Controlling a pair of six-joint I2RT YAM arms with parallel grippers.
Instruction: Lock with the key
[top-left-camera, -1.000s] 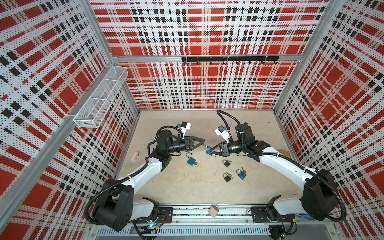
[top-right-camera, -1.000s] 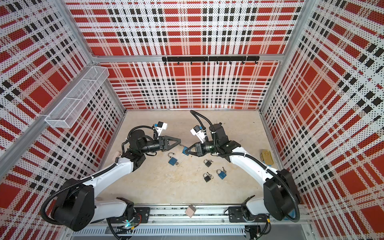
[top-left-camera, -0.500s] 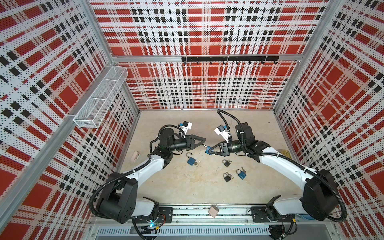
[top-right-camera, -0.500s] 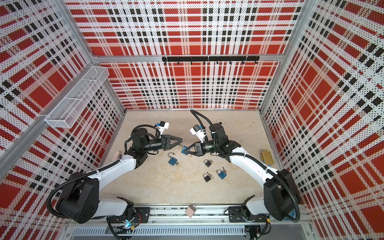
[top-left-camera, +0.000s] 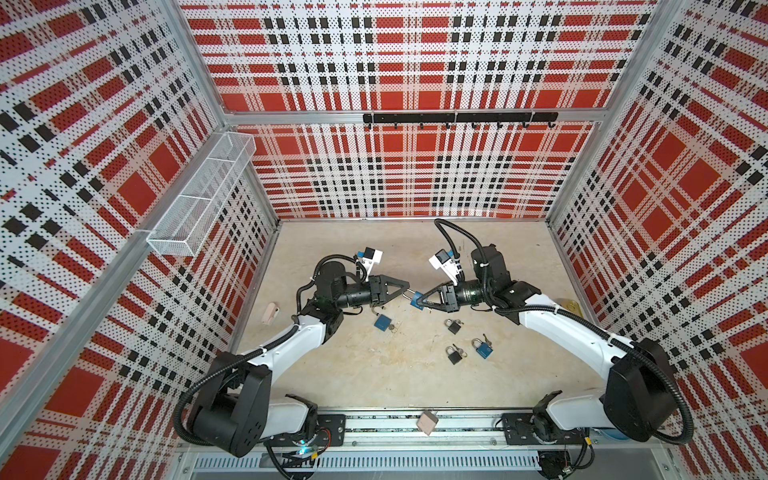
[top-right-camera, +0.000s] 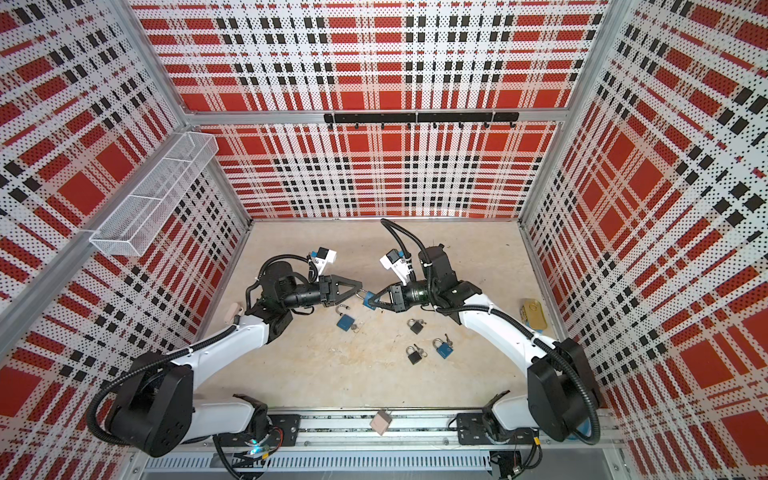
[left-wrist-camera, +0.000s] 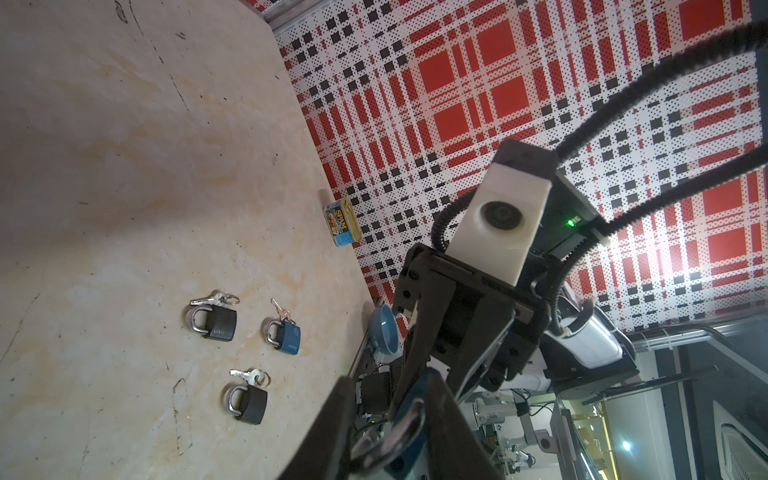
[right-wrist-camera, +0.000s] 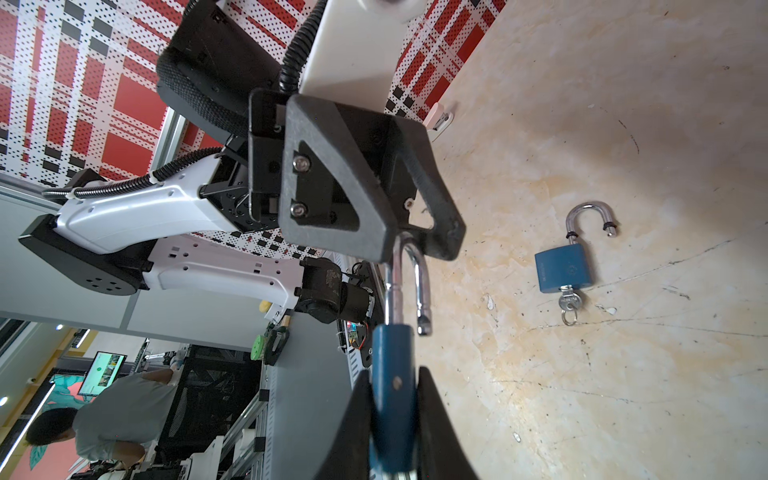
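Note:
My right gripper (top-left-camera: 420, 300) (right-wrist-camera: 392, 399) is shut on the body of a blue padlock (top-left-camera: 417, 299) (top-right-camera: 369, 300) (right-wrist-camera: 392, 365), held above the floor with its open shackle (right-wrist-camera: 422, 282) pointing at the left arm. Tip to tip with it, my left gripper (top-left-camera: 405, 292) (top-right-camera: 358, 292) (left-wrist-camera: 390, 419) stands partly open. The bend of the shackle (left-wrist-camera: 406, 432) lies between its fingers (right-wrist-camera: 440, 232). I cannot make out this padlock's key. A second blue padlock (top-left-camera: 382, 323) (right-wrist-camera: 563, 270) lies on the floor below, shackle open, key in its body.
Two black padlocks (top-left-camera: 454, 325) (top-left-camera: 455, 355) and a shut blue one (top-left-camera: 483, 349) lie with keys on the floor to the right. A Spam can (left-wrist-camera: 343, 222) stands by the right wall, a beige piece (top-left-camera: 271, 312) by the left wall.
My left gripper is still at the held padlock; its fingertips now stand around the shackle's bend. The right gripper and its padlock have not moved.

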